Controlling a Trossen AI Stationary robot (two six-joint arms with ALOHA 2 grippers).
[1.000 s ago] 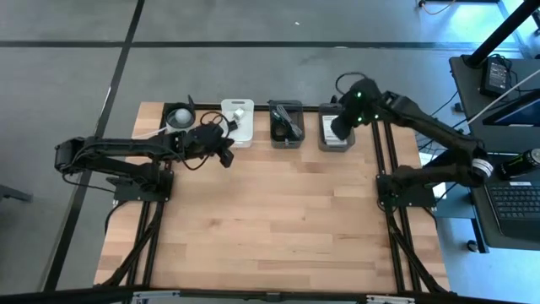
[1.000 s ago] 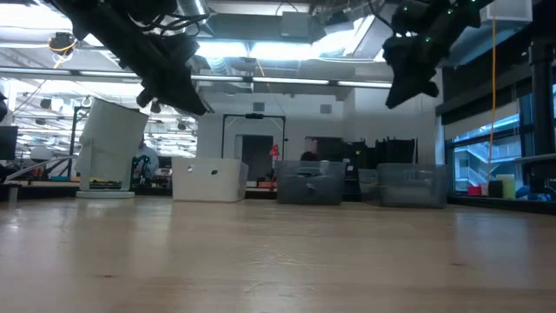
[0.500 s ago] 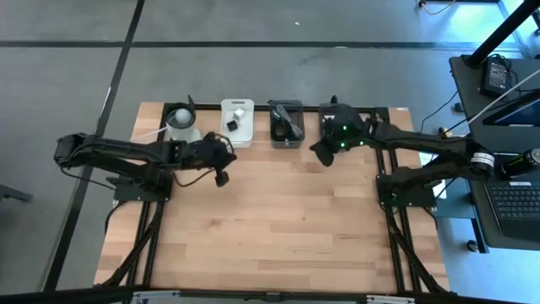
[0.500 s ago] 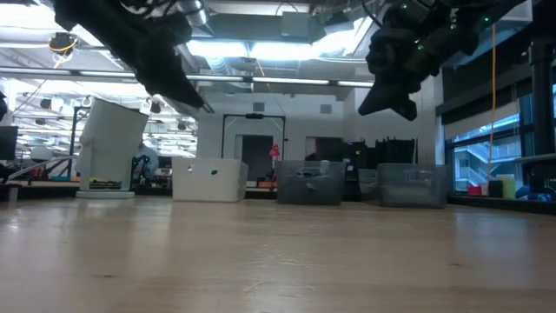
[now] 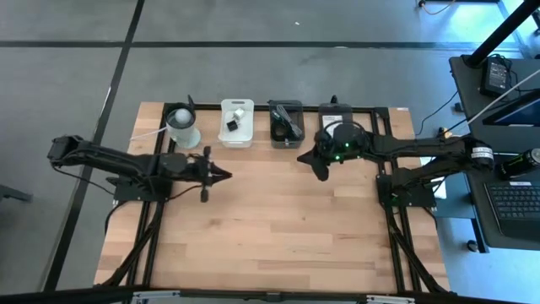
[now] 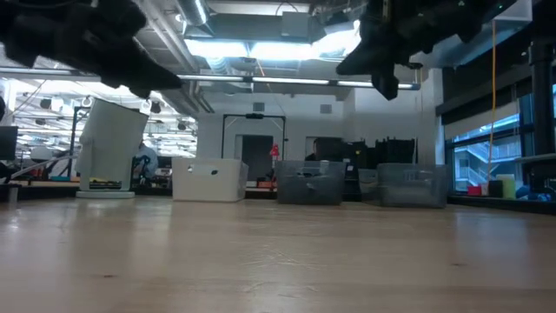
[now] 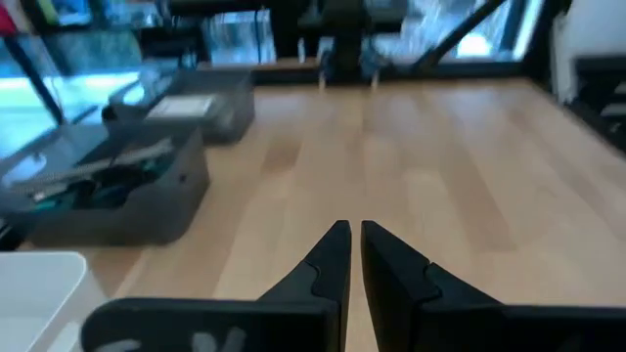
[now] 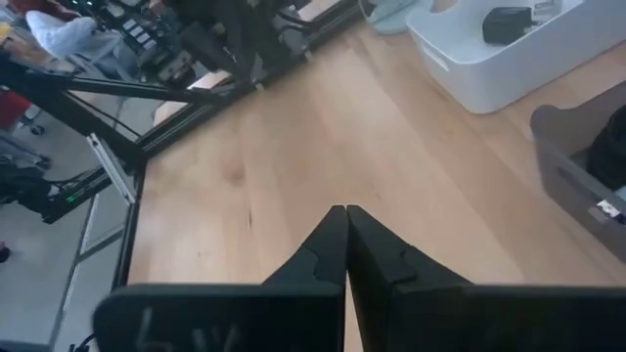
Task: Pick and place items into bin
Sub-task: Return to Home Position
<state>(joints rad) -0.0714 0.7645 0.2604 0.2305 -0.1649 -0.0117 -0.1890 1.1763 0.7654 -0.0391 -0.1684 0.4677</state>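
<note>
All the items lie in the bins along the far edge. The white bin (image 5: 237, 123) holds a small black cube (image 5: 229, 124) (image 8: 506, 22). The middle grey bin (image 5: 286, 123) (image 7: 108, 186) holds a black cable and teal strips. The right grey bin (image 5: 335, 114) (image 7: 196, 103) holds white cards and is partly under the right arm. My left gripper (image 5: 221, 175) (image 7: 352, 235) is shut, held level over bare wood near the white bin and pointing right. My right gripper (image 5: 304, 159) (image 8: 344, 211) is shut, in front of the grey bins and pointing left. Neither holds anything.
A white cup with a ball (image 5: 182, 125) stands at the far left, beside the white bin. Both grippers (image 6: 130, 74) (image 6: 382, 61) hang well above the tabletop (image 6: 278, 252). Bare wood (image 5: 270, 228) spreads across the middle and near half of the table.
My right gripper has drawn back from above the right grey bin, moving left and toward the near edge, and now points left. My left gripper has pulled away from the white bin toward the near edge and levelled out, pointing right. No item has moved.
</note>
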